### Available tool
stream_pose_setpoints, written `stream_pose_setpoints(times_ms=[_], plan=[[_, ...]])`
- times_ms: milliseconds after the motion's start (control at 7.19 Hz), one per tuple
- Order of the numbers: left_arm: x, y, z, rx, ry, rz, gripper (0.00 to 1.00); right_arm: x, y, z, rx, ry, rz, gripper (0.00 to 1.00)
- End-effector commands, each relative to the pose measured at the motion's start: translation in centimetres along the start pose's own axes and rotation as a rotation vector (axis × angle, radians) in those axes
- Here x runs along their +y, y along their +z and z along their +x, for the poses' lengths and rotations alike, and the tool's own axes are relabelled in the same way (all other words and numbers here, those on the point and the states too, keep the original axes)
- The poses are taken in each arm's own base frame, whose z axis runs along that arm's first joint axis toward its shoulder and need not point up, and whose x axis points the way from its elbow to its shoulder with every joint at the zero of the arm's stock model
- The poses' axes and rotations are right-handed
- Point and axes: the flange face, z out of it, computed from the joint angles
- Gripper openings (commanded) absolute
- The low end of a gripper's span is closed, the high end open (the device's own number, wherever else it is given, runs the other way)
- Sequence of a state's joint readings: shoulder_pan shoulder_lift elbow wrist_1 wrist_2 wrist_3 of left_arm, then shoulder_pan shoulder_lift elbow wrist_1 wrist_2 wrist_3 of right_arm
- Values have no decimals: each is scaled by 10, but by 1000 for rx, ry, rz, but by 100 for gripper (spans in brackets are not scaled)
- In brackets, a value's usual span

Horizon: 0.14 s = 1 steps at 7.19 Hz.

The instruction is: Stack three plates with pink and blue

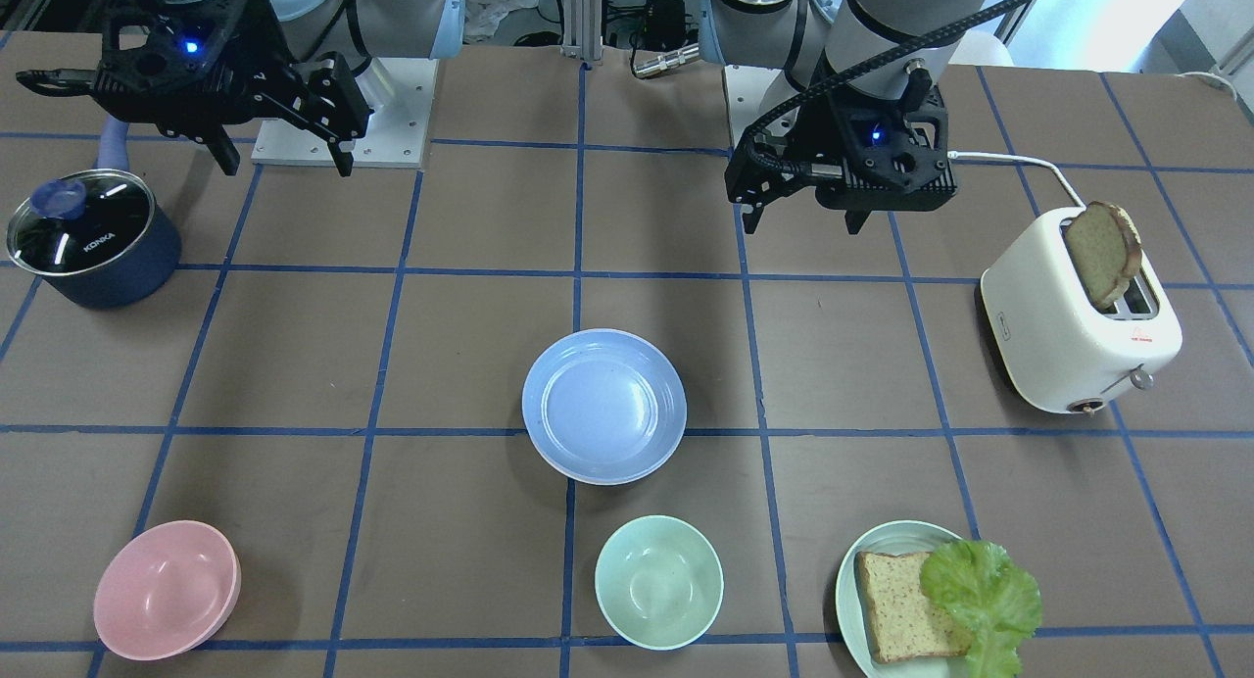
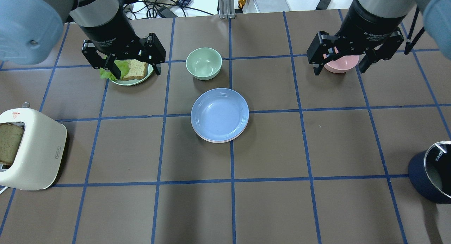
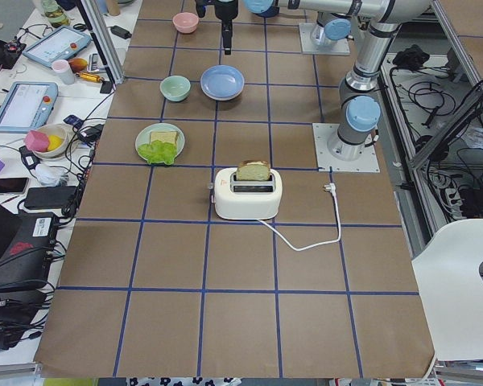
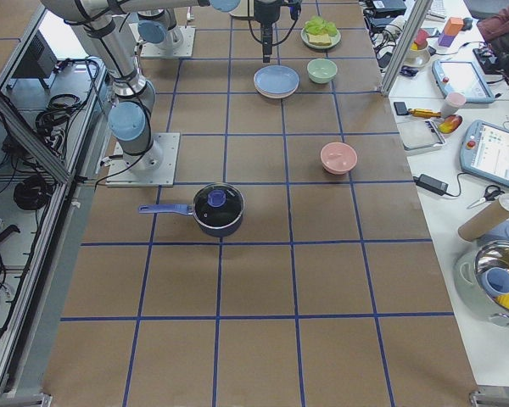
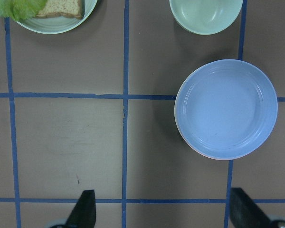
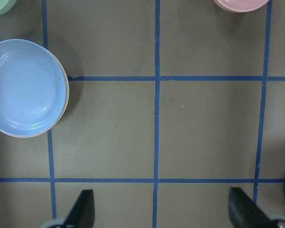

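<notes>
Mid-table: light blue plate point(image 2: 220, 114) tops the stack just robot-side of the mint bowl point(image 2: 204, 63), pink plate point(image 2: 217, 141) showing only as a rim beneath. L gripper point(image 2: 131, 74) hangs off the bowl's robot-left, R gripper point(image 2: 339, 71) well off its robot-right. Both have fingers spread wide & are empty.

- "KONKA": white print on the glass lid point(image 1: 83, 225) of the dark blue pot point(image 1: 122, 281), at 10 o'clock in the front-facing view. The same word shows sideways at 4 o'clock in the overhead view.
- "2F Adaptive Gripper": white on the black body of the right gripper point(image 2: 339, 70), at 1 o'clock overhead. A like line on the left gripper point(image 2: 131, 74), at 11 o'clock, is only partly legible.
- Toaster point(image 1: 1068, 335): red mark and side label, both too small to read.
</notes>
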State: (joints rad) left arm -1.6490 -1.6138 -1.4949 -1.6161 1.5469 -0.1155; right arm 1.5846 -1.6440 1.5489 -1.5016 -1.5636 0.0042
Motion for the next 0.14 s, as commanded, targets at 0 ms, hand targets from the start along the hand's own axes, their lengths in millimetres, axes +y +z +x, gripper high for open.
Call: stream_pose_setpoints(times_ms=[0], plan=[[0, 0, 1, 0, 2, -1, 100, -1, -1, 1, 1, 2, 9, 100]])
